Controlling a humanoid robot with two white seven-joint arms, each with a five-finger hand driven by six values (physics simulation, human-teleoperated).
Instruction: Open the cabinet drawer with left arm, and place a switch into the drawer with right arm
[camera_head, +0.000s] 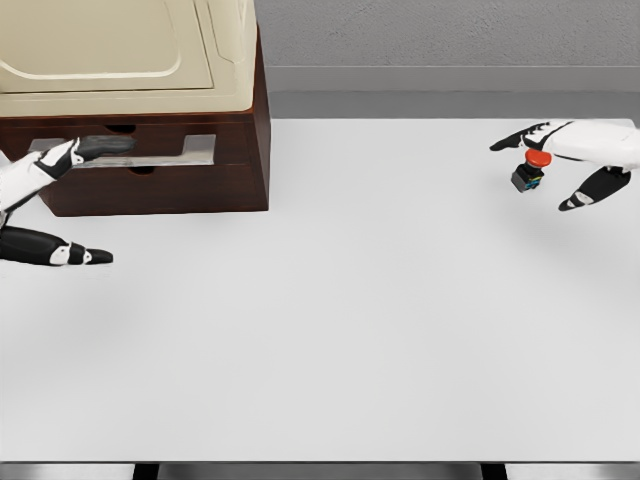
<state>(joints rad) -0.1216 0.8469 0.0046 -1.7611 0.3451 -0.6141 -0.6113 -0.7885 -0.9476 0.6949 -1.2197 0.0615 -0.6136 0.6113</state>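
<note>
Switch (531, 171) is by the right hand (570, 160), at the far right of the view and on the white table (340, 320). It is a small thing with a red round button on top and a dark block body below, with some small coloured marks on the body. Its long axis runs almost upright, only a little tilted: the red button points up and slightly to the right, the dark body points down and slightly to the left. The right hand is open beside it on the right side; one finger reaches out to the left above the red button, and another dark-tipped finger goes down to the left, its tip below and to the right of the switch. The switch rests on the table.

The brown wooden cabinet (200, 185) stands at the far left corner of the table, with a cream-coloured box (120, 50) on its top. The drawer (190, 150) in the cabinet front shows a grey strip across it. The left hand (60, 200) is at the left edge of the view, at the drawer front. Its upper finger lies along the grey strip, touching it, and its lower finger stretches out to the right over the table, well apart from the upper one, so the hand is spread wide and holds nothing.
</note>
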